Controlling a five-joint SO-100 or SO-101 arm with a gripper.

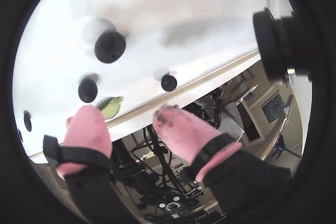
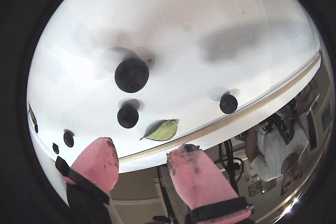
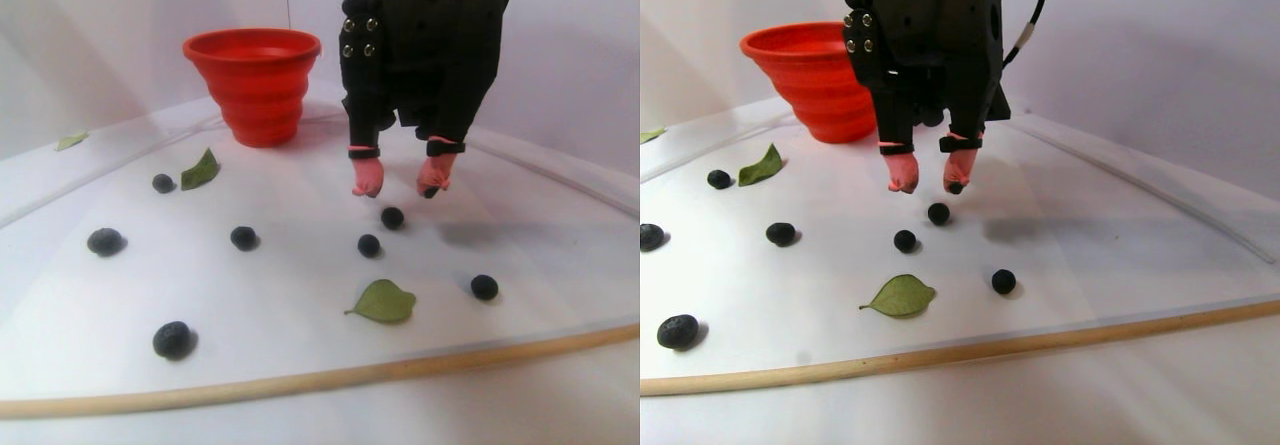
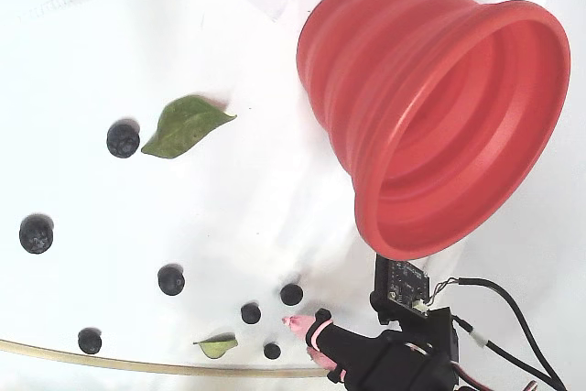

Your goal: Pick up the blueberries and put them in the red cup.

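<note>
Blueberries are what the arm must collect, and none is in the gripper at this moment: its two pink-tipped fingers stand parted with a clear gap between them, released and empty, hanging just above the white table in the stereo pair view without touching anything that can be seen. In both wrist views the pink tips fill the lower part of the frame, the one toward lower right smudged dark. The nearest berry sits just below and between the tips in the left half of the stereo pair view, with a second berry close by toward the frame's bottom. Further out, a green leaf lies near the lower centre, another berry to its right, and more berries are scattered across the left half of the frame, one beside a second leaf. The red cup stands upright at upper left of that view, well apart from the berries; in the fixed view its wide mouth fills the upper right and nothing can be seen inside it. My judgement of the risks: the berries are small, round and free to roll, so a descent slightly off centre could nudge the target away or toward the table's wooden edge. Closing too hard could crush the soft fruit. The neighbouring berry is close enough that one finger may knock it.
</note>
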